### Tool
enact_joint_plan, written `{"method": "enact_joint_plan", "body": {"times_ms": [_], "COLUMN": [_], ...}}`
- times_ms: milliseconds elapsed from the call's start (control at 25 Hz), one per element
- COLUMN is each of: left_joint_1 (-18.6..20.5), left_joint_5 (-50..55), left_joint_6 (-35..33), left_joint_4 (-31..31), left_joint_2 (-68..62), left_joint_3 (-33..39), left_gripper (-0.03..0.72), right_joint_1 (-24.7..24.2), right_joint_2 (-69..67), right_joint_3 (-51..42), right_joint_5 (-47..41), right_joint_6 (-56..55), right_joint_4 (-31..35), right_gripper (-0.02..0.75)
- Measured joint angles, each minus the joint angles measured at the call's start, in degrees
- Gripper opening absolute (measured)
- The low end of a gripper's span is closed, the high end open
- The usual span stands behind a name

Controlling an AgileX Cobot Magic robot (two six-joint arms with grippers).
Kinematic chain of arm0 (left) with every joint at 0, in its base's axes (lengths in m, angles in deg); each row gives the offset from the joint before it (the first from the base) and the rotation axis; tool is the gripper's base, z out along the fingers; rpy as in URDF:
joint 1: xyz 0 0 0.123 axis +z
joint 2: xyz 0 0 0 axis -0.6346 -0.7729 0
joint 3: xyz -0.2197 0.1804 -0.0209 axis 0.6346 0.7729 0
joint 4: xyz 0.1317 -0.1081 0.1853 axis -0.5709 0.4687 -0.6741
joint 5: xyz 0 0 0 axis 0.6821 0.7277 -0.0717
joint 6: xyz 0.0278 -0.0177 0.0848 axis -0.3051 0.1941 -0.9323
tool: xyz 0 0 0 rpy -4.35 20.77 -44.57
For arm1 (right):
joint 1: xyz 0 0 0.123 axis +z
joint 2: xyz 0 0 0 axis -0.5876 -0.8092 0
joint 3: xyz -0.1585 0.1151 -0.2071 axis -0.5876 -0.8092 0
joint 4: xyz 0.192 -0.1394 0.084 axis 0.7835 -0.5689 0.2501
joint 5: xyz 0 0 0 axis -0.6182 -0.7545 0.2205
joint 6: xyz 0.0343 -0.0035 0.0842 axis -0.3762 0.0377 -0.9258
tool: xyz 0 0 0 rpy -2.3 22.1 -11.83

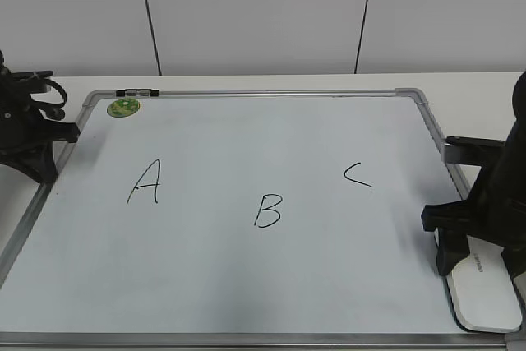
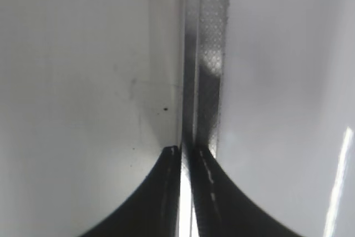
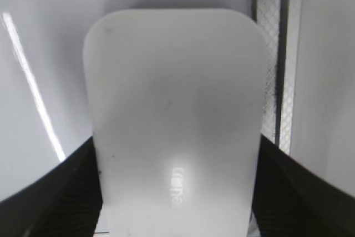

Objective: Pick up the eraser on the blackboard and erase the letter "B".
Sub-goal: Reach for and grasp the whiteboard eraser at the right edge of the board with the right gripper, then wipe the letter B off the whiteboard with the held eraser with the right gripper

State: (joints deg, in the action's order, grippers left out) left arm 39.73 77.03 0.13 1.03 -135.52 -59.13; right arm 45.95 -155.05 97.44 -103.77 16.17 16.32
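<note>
The white eraser (image 1: 489, 297) lies at the lower right corner of the blackboard (image 1: 246, 285), partly over its grey frame. My right gripper (image 1: 470, 240) sits over the eraser's far end. In the right wrist view its fingers (image 3: 176, 140) press against both long sides of the eraser (image 3: 177, 81), with no gap showing. The letter "B" (image 1: 268, 210) is whole in the middle of the board, far left of the eraser. My left gripper (image 1: 70, 131) rests at the board's left edge, shut and empty (image 2: 187, 149).
A handwritten "A" (image 1: 145, 182) is left of the B and a "C" (image 1: 357, 174) is right of it. A green sticker (image 1: 124, 108) sits at the top left corner. A small black clip (image 1: 136, 91) sits on the top frame. The grey frame (image 3: 272, 54) runs beside the eraser.
</note>
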Motion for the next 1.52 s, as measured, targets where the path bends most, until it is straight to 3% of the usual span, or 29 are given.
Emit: {"method": "enact_joint_plan", "body": {"times_ms": [600,800,1120,1520], "left_joint_1": [0.0,0.0,0.0,0.0], "left_joint_5": [0.0,0.0,0.0,0.04], "left_joint_6": [0.0,0.0,0.0,0.0], "left_joint_4": [0.04,0.14,0.18,0.28], "left_joint_2": [0.0,0.0,0.0,0.0], "left_joint_3": [0.0,0.0,0.0,0.0], "left_gripper": [0.055,0.055,0.055,0.055], "right_joint_1": [0.0,0.55,5.4,15.74], "right_joint_2": [-0.21,-0.34,-4.55,-19.19], "right_joint_3": [1.23,10.78,27.68,45.17], "right_joint_5": [-1.6,-10.65,-20.82,-22.28], "right_joint_6": [0.16,3.77,6.74,7.58], "right_joint_4": [0.0,-0.1,-0.22,-1.2], "right_gripper": [0.526,0.526,0.525,0.525]}}
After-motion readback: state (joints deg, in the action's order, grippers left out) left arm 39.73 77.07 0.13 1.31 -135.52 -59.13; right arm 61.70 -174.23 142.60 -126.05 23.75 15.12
